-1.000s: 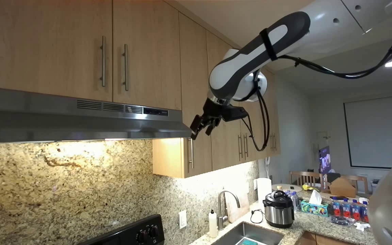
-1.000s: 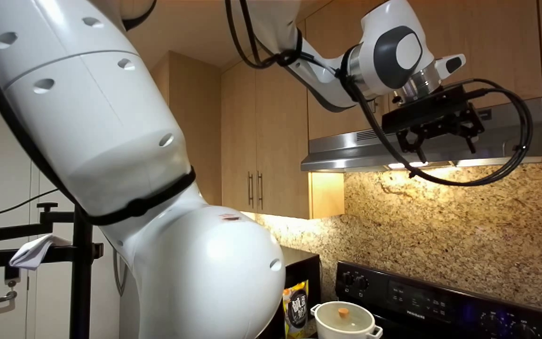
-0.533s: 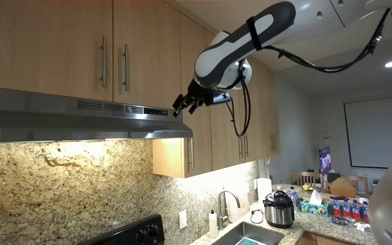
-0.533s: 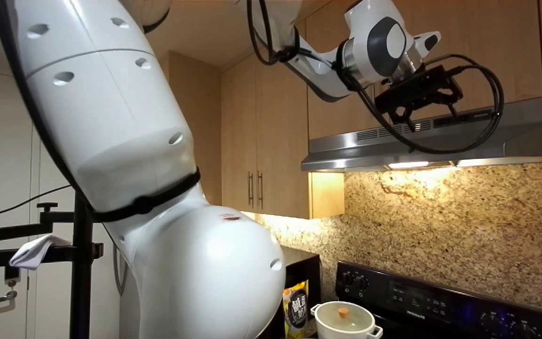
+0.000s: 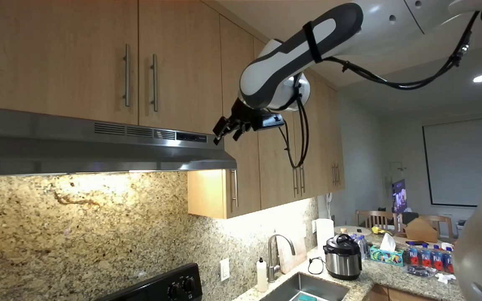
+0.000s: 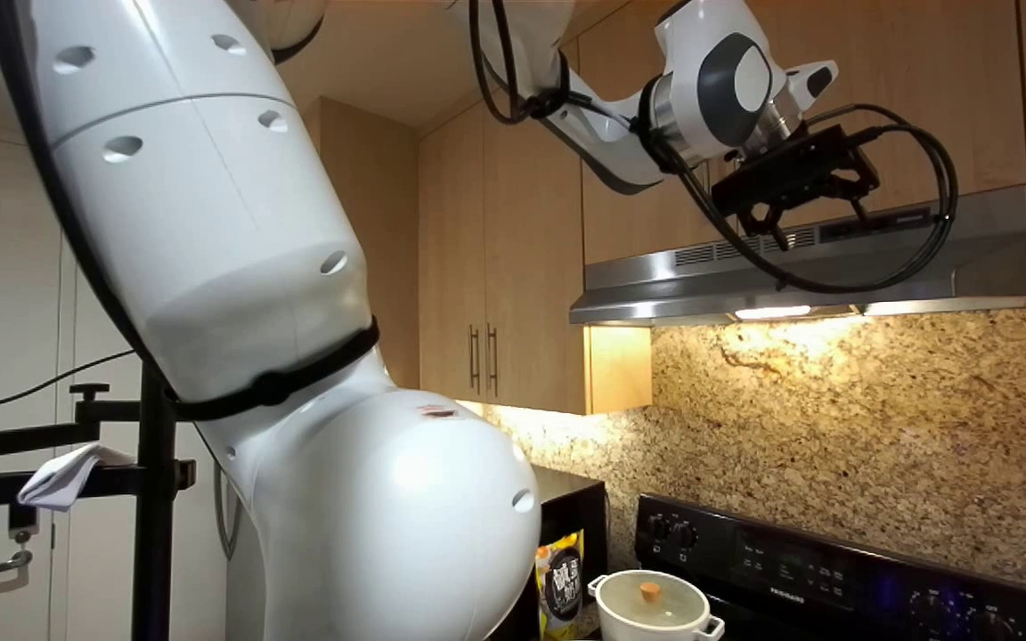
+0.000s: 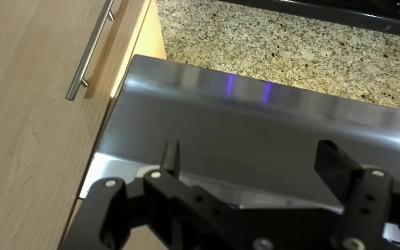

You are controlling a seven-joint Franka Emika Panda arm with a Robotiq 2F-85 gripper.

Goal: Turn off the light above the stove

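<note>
The steel range hood (image 5: 98, 151) is under the cabinets in both exterior views (image 6: 798, 269) and fills the middle of the wrist view (image 7: 238, 128). Its light (image 6: 771, 312) is lit and shines on the granite backsplash. A dark control panel (image 5: 191, 137) sits on the hood's upper front strip, right of the vents; it also shows in an exterior view (image 6: 874, 223). In the wrist view the panel is almost wholly hidden behind the gripper. My black gripper (image 5: 226, 137) is near the panel and in front of the hood (image 6: 823, 230). Its fingers (image 7: 249, 144) are apart with nothing between them.
Wooden cabinets (image 5: 178, 62) with bar handles are above and beside the hood. A stove (image 6: 798, 570) is below, with a white lidded pot (image 6: 651, 605). Arm cables (image 6: 932, 258) loop in front of the hood. A sink (image 5: 303, 286) and pressure cooker (image 5: 343, 257) are farther right.
From one second to half a second ago, the gripper rose and moved toward the control panel. Since then it has stayed almost still. The light is lit throughout.
</note>
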